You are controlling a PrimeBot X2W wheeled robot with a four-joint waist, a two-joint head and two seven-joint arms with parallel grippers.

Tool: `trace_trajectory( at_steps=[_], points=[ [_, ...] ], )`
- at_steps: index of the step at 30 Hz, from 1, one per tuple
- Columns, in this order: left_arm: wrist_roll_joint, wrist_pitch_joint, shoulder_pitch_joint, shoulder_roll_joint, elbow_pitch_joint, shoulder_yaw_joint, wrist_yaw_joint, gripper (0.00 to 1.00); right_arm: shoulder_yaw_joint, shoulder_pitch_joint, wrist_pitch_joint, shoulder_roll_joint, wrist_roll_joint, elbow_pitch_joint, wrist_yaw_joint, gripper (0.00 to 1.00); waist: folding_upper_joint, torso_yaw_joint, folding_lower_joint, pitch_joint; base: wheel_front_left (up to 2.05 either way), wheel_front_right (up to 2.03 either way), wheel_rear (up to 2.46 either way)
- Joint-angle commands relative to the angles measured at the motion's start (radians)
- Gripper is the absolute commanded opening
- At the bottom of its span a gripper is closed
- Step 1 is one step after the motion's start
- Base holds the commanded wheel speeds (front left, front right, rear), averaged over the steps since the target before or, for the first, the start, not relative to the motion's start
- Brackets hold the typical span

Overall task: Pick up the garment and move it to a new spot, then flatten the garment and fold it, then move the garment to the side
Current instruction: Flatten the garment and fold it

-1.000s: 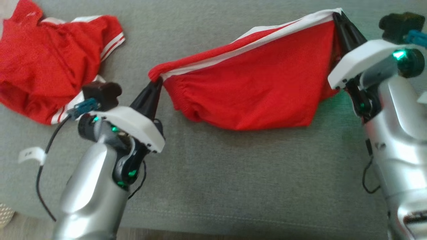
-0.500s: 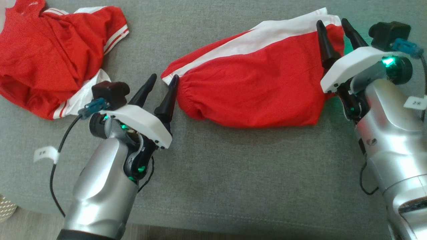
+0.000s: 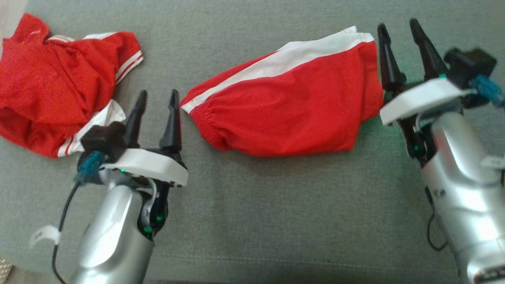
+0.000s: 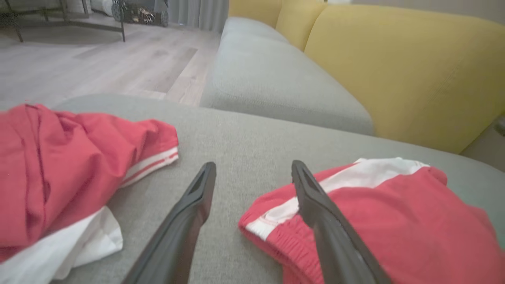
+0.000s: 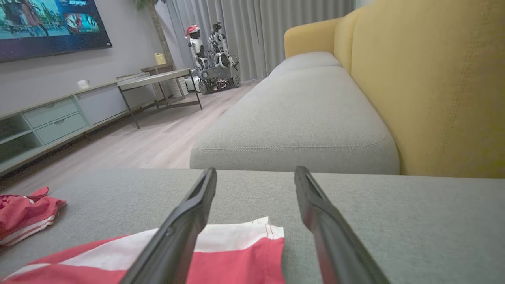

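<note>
The garment (image 3: 288, 106), red shorts with a white side stripe, lies folded on the grey sofa seat (image 3: 276, 205) in the middle of the head view. My left gripper (image 3: 158, 96) stands open just left of its elastic waistband end, apart from the cloth. At the shorts' right end my right gripper (image 3: 398, 29) is open too, with nothing between its fingers. The left wrist view shows the shorts (image 4: 394, 225) under the right finger (image 4: 315, 205) of the left gripper (image 4: 252, 167). In the right wrist view the white stripe corner (image 5: 244, 234) lies below the right gripper (image 5: 256, 171).
A second red garment (image 3: 51, 83) with white trim lies crumpled at the far left of the seat. Yellow back cushions (image 5: 430, 86) rise behind the seat. Another grey seat cushion (image 5: 300, 122) adjoins, and wooden floor (image 4: 98, 63) lies beyond.
Both grippers have opened and let go of the shorts, which dropped from a stretched hold onto the seat. Both arms have drawn back a little from the cloth's ends.
</note>
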Motion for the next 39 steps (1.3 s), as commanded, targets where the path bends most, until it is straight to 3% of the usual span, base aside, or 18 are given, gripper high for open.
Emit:
trace_trajectory(
  at_steps=[1,8,20,39],
  points=[
    [0.028,-0.012,-0.008,0.029,-0.076,0.054,0.018,1.0,-0.012,0.038,-0.012,0.013,-0.027,-0.074,-0.001,1.0,0.0,-0.015,0.0,-0.014,0.0,0.0,0.0],
    [0.114,-0.013,0.072,0.033,-0.196,0.097,0.034,1.0,-0.097,0.207,-0.011,0.046,-0.124,-0.272,-0.001,1.0,0.0,-0.041,0.0,-0.038,0.0,0.0,0.0],
    [0.17,-0.013,0.181,0.04,-0.19,0.099,0.041,1.0,-0.152,0.442,0.084,0.099,-0.224,-0.478,-0.001,1.0,0.0,-0.063,0.0,-0.078,0.0,0.0,0.0],
    [0.193,-0.013,0.179,0.036,-0.175,0.106,0.028,1.0,-0.174,0.487,0.153,0.11,-0.24,-0.561,-0.001,1.0,0.0,-0.059,0.0,-0.084,0.0,0.0,0.0]
  ],
)
